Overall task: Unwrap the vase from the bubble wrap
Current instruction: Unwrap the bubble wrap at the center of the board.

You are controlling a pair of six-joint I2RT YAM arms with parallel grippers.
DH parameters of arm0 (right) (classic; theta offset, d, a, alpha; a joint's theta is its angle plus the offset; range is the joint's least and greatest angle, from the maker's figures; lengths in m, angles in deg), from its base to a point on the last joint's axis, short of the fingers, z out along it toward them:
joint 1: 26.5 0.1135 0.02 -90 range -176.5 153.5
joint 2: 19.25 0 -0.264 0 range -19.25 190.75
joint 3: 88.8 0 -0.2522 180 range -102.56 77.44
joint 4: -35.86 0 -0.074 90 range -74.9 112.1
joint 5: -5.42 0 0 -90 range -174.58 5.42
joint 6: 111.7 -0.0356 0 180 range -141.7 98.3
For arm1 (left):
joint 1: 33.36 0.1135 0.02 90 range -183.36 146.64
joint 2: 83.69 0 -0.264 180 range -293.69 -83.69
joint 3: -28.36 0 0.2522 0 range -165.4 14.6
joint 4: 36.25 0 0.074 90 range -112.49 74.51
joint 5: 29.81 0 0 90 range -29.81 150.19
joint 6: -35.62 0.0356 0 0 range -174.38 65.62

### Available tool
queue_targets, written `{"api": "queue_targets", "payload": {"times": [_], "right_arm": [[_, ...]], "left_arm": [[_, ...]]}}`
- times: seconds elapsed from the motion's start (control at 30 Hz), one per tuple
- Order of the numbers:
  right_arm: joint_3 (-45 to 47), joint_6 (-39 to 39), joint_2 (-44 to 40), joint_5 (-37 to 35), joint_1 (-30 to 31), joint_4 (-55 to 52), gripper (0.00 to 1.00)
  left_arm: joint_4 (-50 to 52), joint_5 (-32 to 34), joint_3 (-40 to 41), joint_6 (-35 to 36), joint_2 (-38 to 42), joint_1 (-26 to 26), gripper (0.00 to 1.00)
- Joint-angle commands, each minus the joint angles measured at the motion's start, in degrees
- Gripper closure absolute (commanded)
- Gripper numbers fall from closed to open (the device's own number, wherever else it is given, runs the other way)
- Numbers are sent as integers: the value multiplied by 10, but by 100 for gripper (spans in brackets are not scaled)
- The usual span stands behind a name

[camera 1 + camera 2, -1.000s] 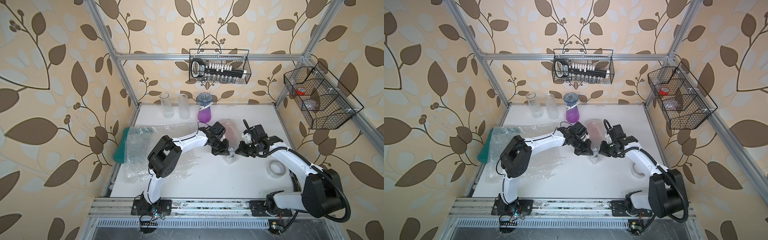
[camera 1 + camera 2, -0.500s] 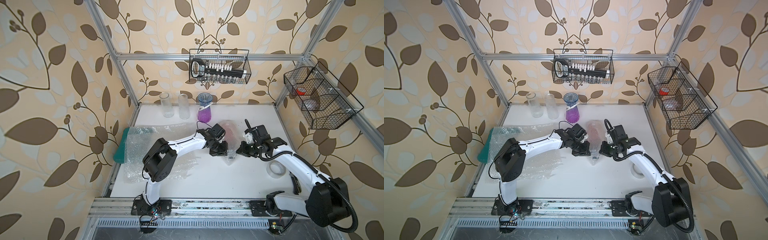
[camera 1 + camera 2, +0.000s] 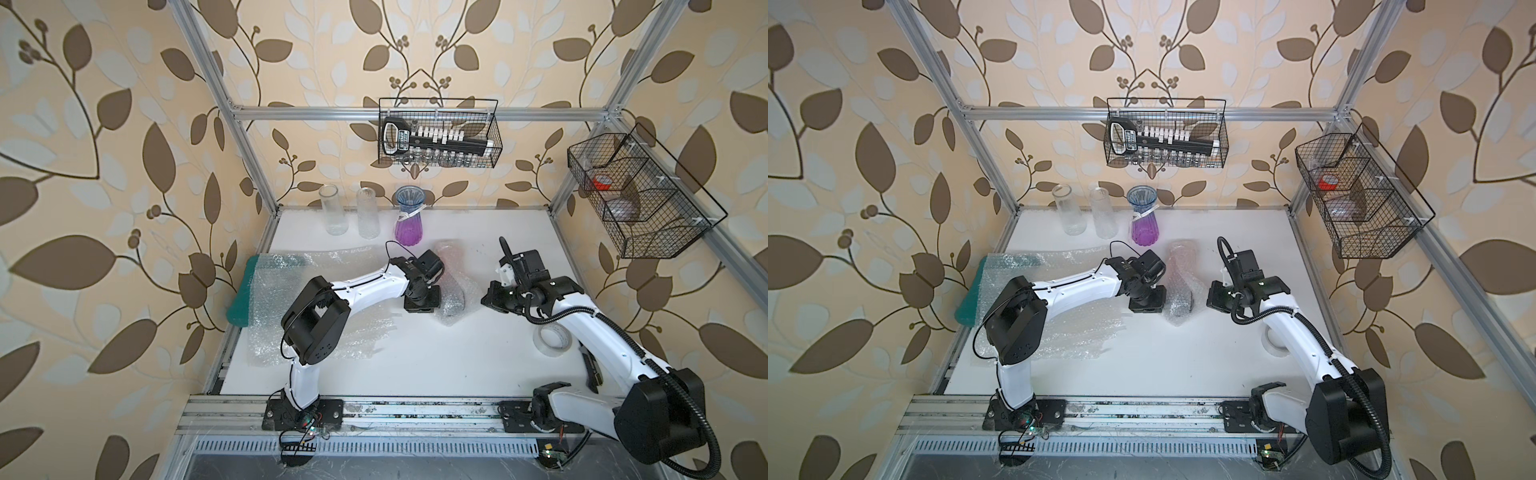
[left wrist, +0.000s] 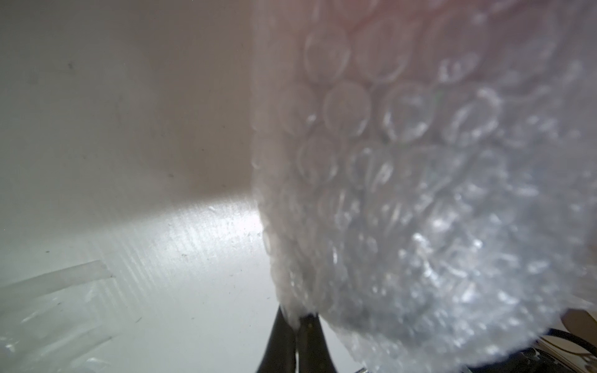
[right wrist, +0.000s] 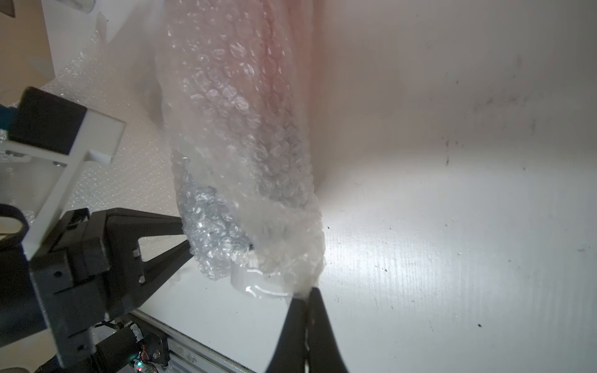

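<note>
White table [image 3: 415, 365], both jaws shut: left gripper [image 4: 296, 316] and right gripper [image 5: 307, 294] each pinch the wrap's [image 3: 452, 293] edge

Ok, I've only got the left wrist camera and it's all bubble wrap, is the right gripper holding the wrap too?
Observer: Yes, the right gripper is shut on an edge of the bubble wrap, across from the left gripper.
Operator: Any bare vases out?
Observer: A purple vase stands upright by the table's back edge.
Operator: Other clutter?
Observer: A tape roll lies beside the right arm.
</note>
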Motion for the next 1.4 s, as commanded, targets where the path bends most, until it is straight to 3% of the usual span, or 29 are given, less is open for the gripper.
{"api": "queue_targets", "payload": {"times": [0.0,0.03,0.2,0.4,0.47,0.73,1.07,1.23,1.37], "right_arm": [[10,4,-11,-28,-10,-26,100],[12,4,-12,-31,-13,-31,98],[3,5,-19,-29,-23,-44,63],[-119,37,17,-74,-23,-84,29],[-158,49,51,-68,-23,-83,24],[-222,51,203,6,-21,-40,26],[-221,70,246,43,24,10,26],[-210,74,261,12,44,-4,34],[-202,70,260,4,43,-2,49]], "left_arm": [[31,2,-8,25,39,5,100],[37,-7,-11,29,40,5,100],[33,-68,6,47,54,4,100],[35,-99,26,60,84,2,100],[34,-109,34,56,92,2,100],[24,-116,79,47,119,-8,100],[37,-122,56,56,111,-13,100],[34,-119,63,52,122,-15,100],[33,-111,79,50,138,-15,100]]}}
